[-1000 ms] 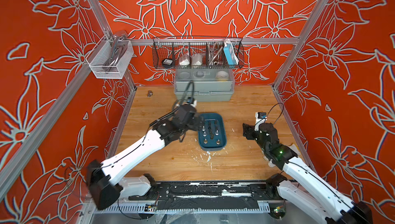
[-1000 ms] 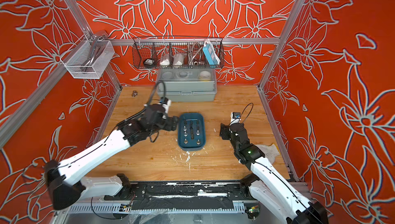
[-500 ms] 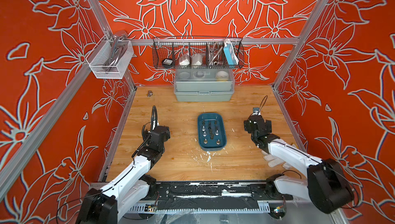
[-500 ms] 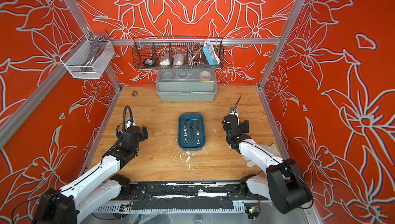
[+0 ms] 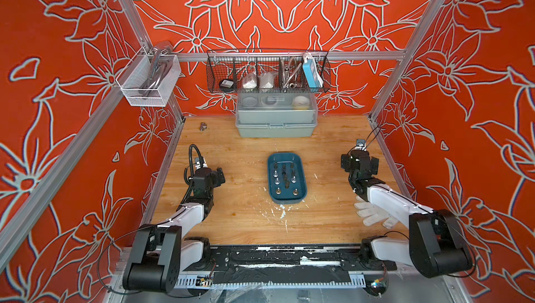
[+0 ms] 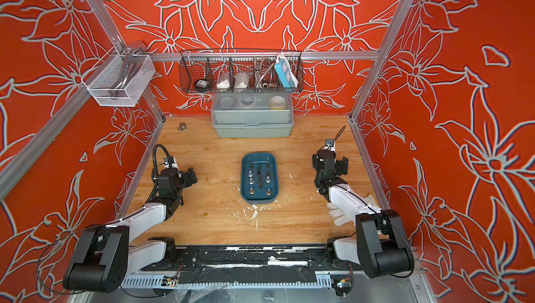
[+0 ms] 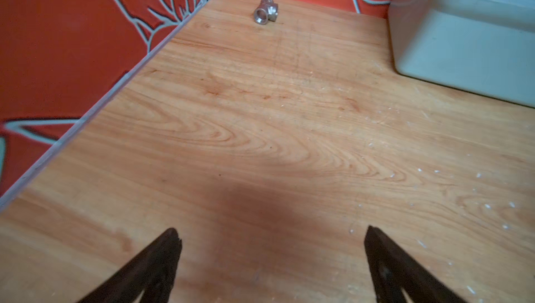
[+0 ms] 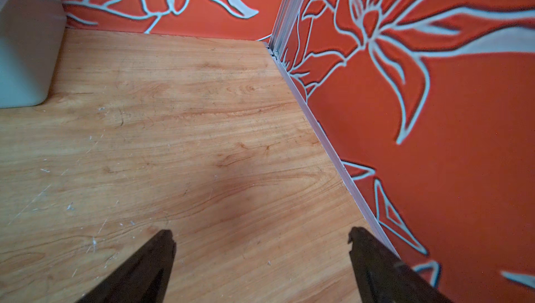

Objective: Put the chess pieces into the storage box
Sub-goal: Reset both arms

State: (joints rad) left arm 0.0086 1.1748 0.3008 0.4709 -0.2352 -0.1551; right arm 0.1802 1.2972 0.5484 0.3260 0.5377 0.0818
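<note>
The storage box [image 5: 285,154] is a dark teal tray in the middle of the wooden table, seen in both top views [image 6: 259,154]. Several small chess pieces [image 5: 285,177] stand inside it in rows [image 6: 259,175]. My left gripper [image 5: 220,175] hangs low over bare wood well left of the box, open and empty [image 7: 271,229]. My right gripper [image 5: 359,162] sits well right of the box near the right wall, also open with nothing between its fingers [image 8: 260,230]. Neither wrist view shows the box or any piece.
A grey-green lidded box [image 5: 276,122] stands at the back wall under a black wire basket [image 5: 267,73]. A white mesh basket [image 5: 147,84] hangs on the left wall. A metal fitting [image 7: 265,10] lies at the back left. A white glove [image 5: 372,214] lies under the right arm.
The left arm has drawn back from the box's left edge to the table's left side. The right arm has folded back toward the right wall, and its jaws have opened wider.
</note>
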